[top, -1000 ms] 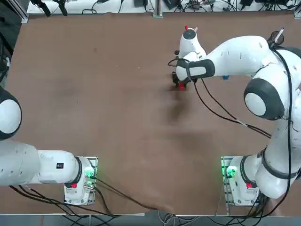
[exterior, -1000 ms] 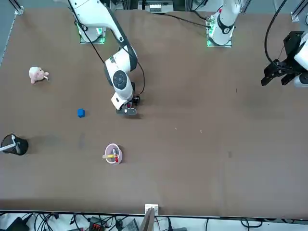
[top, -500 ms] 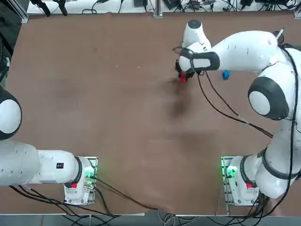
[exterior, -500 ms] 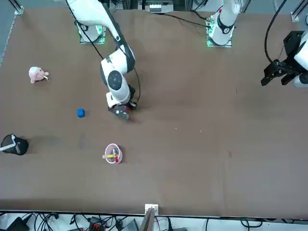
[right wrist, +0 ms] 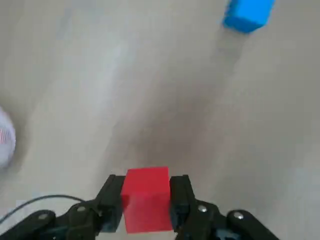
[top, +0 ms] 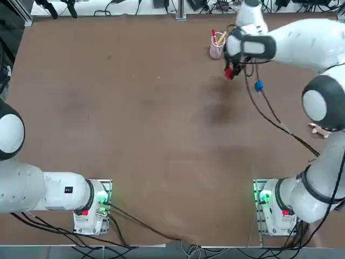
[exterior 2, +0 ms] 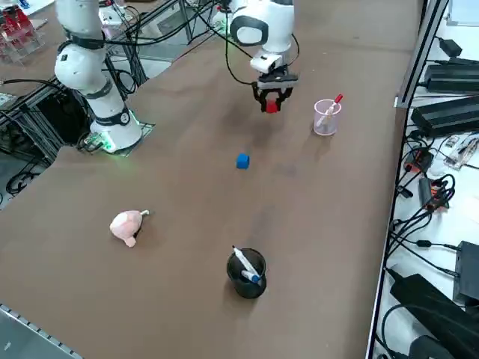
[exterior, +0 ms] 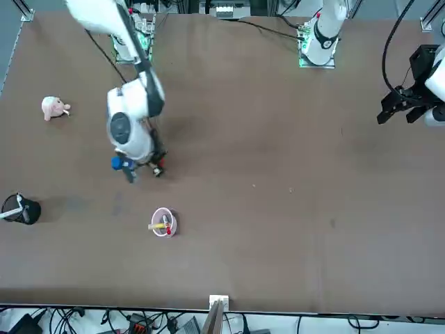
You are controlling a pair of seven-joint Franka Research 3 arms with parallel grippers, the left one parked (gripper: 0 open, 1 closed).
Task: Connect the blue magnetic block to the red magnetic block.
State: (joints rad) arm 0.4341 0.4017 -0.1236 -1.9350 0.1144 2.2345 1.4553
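Wrist view: my right gripper (right wrist: 146, 200) has its fingers (right wrist: 113, 200) clamped on the small red cube (right wrist: 146, 199), lifted for carrying toward the small blue cube (right wrist: 248, 14) on the worktop (right wrist: 75, 100).

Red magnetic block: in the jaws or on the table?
In the jaws. The right gripper is shut on the red magnetic block, a finger on either side; the blue magnetic block lies apart.

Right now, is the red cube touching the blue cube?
Apart. The right side view shows bare table between the red cube, held in the right gripper, and the blue cube.
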